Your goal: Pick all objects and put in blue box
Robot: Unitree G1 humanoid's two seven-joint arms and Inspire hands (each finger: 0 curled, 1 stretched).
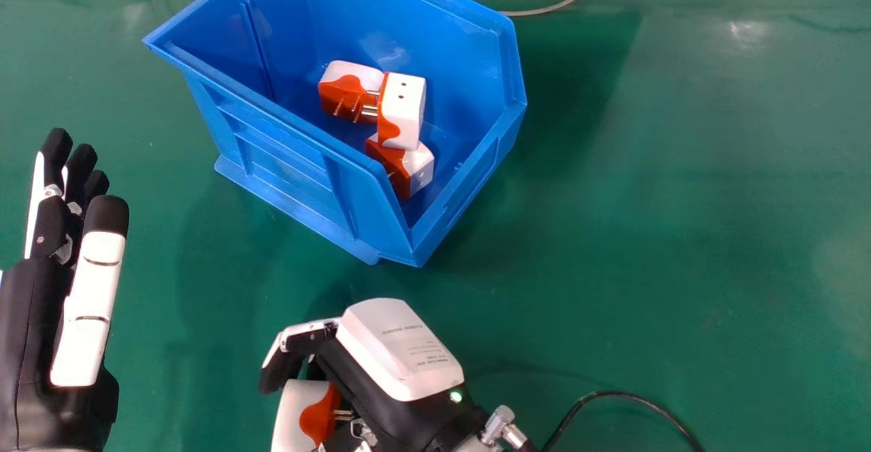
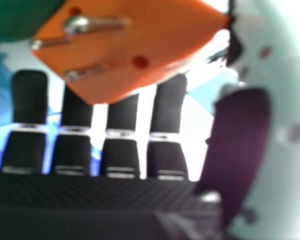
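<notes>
Green tabletop (image 1: 646, 268), with smooth plastic to manage

On it we see the blue box (image 1: 286, 139), with three plug adapters lying inside: one (image 1: 345, 88) by the far side, one (image 1: 401, 111) leaning upright, and one (image 1: 415, 169) toward the near end. Nearer us, the right hand (image 1: 401, 363) is curled round a fourth, the held adapter (image 1: 289, 414), short of the box. The left hand (image 1: 95, 288), at the view's left, is open and idle, its fingers straight.

We judge the held piece to be light and rigid, with a hard shell that should take a firm squeeze without denting. Its white faces look smooth, so we would expect some slip if only fingertips pressed on them. Broad opposite sides of the body are the place to hold; the metal pins (image 2: 97, 23) offer poor purchase and could bend or snag. Since they face the palm, we would open wide and let it drop clear of the fingers, low over the bare floor of the box.
</notes>
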